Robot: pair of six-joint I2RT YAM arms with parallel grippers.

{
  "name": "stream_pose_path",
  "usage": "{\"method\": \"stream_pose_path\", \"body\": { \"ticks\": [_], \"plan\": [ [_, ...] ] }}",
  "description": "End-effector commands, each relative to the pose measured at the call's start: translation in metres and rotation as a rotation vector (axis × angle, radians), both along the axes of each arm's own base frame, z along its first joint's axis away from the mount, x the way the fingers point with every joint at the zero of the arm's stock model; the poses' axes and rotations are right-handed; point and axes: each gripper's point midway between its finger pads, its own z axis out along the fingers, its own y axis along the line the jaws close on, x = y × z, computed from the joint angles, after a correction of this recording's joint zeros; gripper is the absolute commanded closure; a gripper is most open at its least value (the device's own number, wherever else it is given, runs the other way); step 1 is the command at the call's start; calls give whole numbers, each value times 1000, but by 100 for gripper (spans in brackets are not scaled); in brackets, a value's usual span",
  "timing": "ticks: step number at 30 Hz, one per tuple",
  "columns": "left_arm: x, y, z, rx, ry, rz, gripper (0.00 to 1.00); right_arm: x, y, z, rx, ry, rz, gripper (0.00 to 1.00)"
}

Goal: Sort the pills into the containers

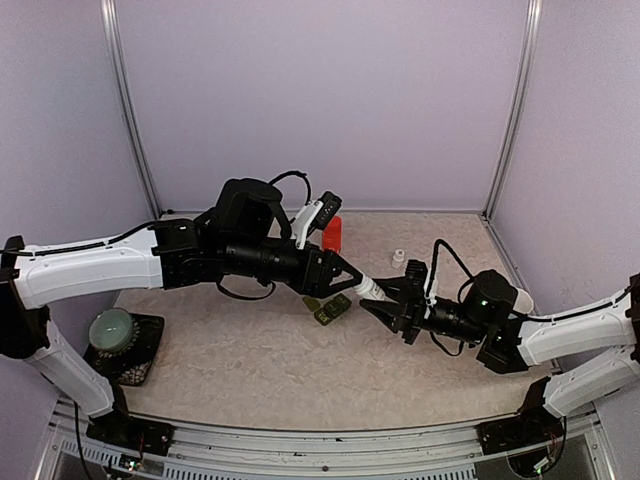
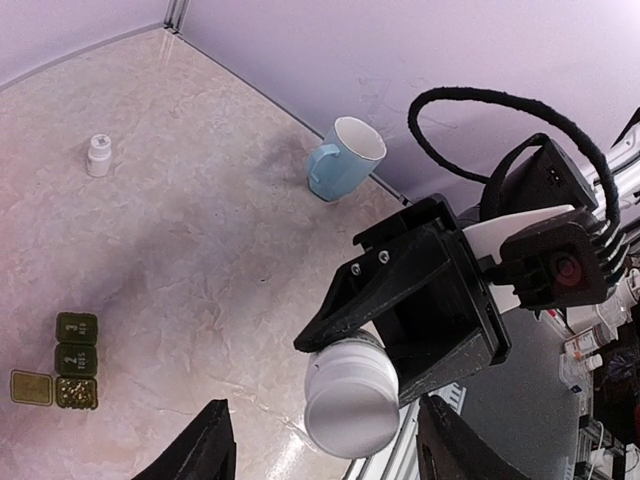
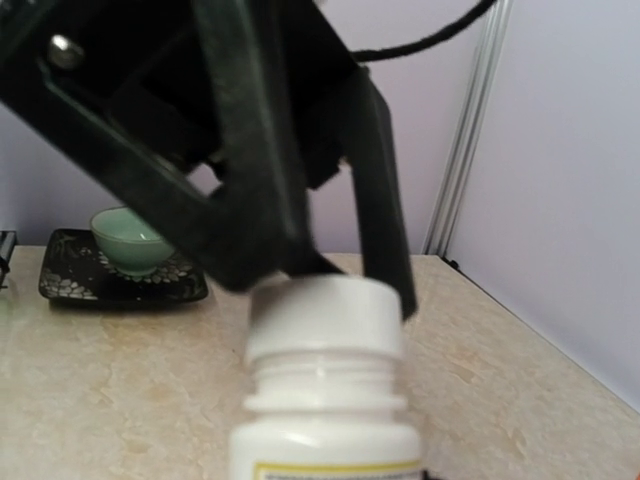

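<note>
Pale lilac walls (image 1: 320, 100) on three sides. Aluminium posts (image 1: 512, 110) in back corners. Beige marbled tabletop (image 1: 300, 370), soft even light. Metal rail (image 1: 330, 440) along near edge.

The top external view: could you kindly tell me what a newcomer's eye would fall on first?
Centre-frame hangs a white pill bottle: the right gripper is shut on its body, the left gripper open around its cap. Beside them lies the dark green pill organizer, one lid open. A pale green bowl on a dark tray sits at the near left.
</note>
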Motion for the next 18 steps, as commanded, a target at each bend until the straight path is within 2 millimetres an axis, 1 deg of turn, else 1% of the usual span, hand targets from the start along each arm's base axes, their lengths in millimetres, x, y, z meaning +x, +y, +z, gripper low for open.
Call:
{"method": "stream_pose_path", "body": {
  "ticks": [1, 6, 10, 18],
  "plan": [
    [10, -5, 5, -1, -28, 29, 39, -11, 1, 25, 59, -34, 43, 95],
    [9, -5, -1, 10, -22, 22, 40, -12, -1, 28, 64, -40, 42, 94],
    [8, -3, -2, 13, -20, 24, 42, -12, -2, 30, 69, -45, 40, 94],
    [4, 1, -9, 25, -12, 20, 42, -12, -9, 39, 99, -58, 18, 94]
  ]
}}
